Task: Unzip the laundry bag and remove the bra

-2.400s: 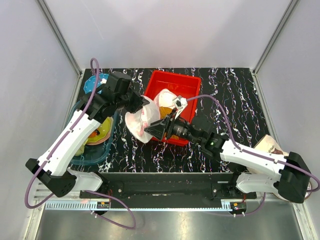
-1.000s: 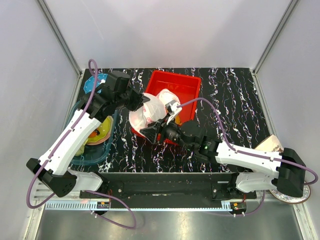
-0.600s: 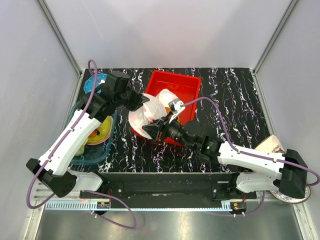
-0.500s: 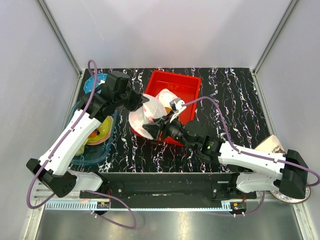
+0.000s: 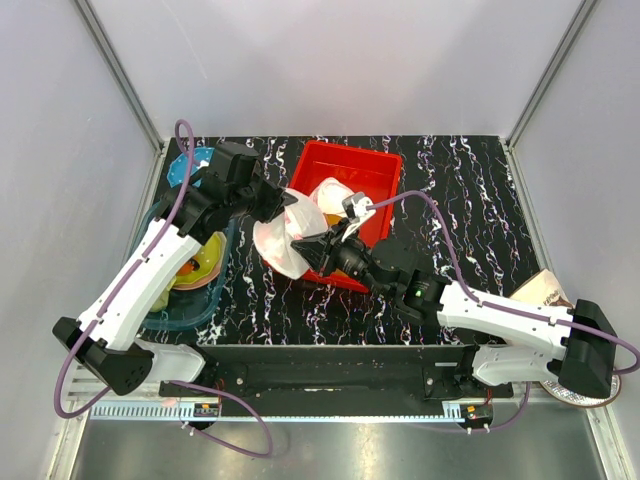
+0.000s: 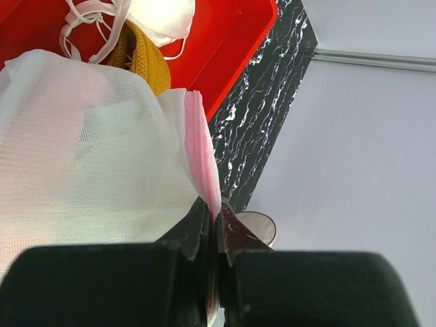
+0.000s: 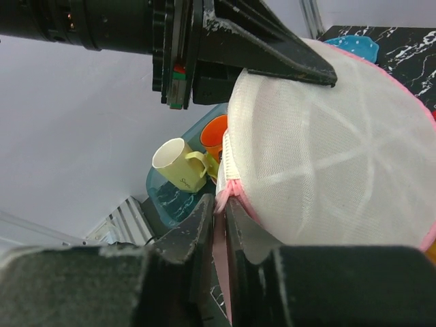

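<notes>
"Two hands on one bag: the left hand (image 6: 212,208) pinches the laundry bag (image 6: 88,157) by its pink edge. The right hand (image 7: 219,201) is nipped on the edging opposite, and the bag hangs between them, above the counter (image 5: 460,190)."

"Risk?"

"If that's edging and not the slider, pulling could tear the mesh or slip off."

"The bra?"

"In the red bin, I'd judge. Only the right wrist view shows a mug (image 7: 178,163) below its fingers."

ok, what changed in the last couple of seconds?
The right gripper moved in along the bag's near rim, and its wide-open jaws closed on the pink edging there. Unchanged: the left gripper stays pinched on the bag's pink edge, the bag has barely shifted, and the red bin is where it was.
</notes>
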